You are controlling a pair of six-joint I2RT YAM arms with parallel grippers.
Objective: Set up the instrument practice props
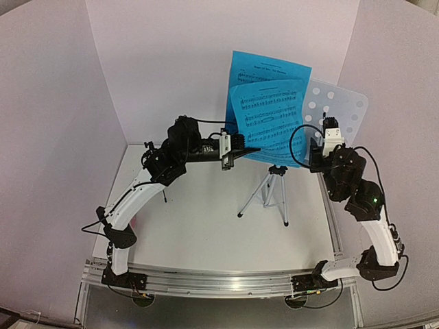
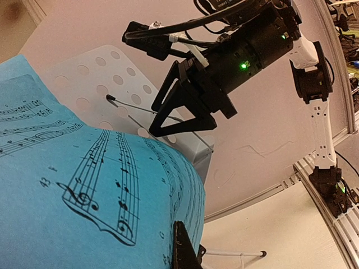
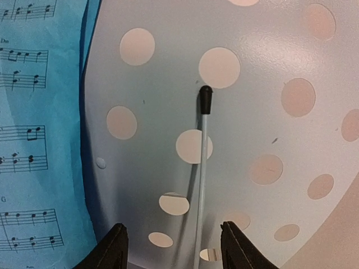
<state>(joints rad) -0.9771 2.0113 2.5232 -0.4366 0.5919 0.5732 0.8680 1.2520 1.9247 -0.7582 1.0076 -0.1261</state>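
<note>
The pale-blue perforated music stand (image 1: pixel 337 107) stands at the back on silver tripod legs (image 1: pixel 266 195). Two blue sheet-music pages lean on it, the back one (image 1: pixel 269 67) higher and the front one (image 1: pixel 269 122) lower. My left gripper (image 1: pixel 241 149) is shut on the front page's lower left edge. In the left wrist view (image 2: pixel 178 228) one black finger lies against the curved page (image 2: pixel 84 185). My right gripper (image 3: pixel 175 246) is open and close to the stand plate (image 3: pixel 269 123), its fingers either side of the thin wire page holder (image 3: pixel 202 162). The pink microphone is not clearly visible.
A thin black leg of the small tripod mic mount (image 1: pixel 164 195) shows behind my left arm at the left of the table. White walls close in the back and sides. A metal rail (image 1: pixel 219 281) runs along the near edge.
</note>
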